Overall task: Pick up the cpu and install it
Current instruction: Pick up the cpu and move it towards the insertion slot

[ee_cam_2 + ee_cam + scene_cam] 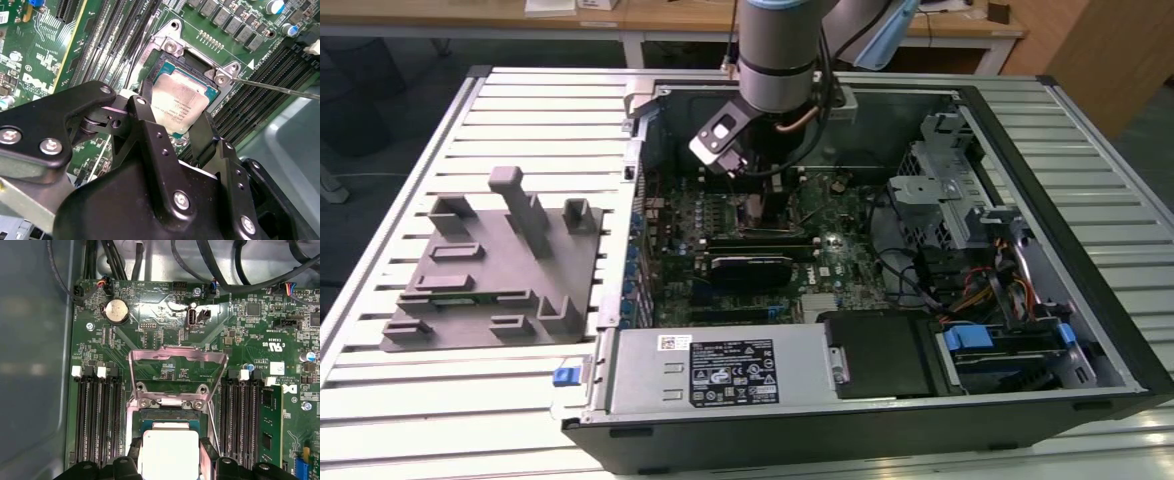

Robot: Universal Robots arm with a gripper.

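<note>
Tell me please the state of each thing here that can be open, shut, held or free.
cpu, gripped at two sides, over the socket; seated or not, I cannot tell.
gripper, jaws shut on the cpu.
socket bracket, swung up, open.
memory stick, plugged in.
computer case, side cover off, lying open.

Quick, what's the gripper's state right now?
Gripper: jaws closed on the cpu, holding it over the open socket.
</note>
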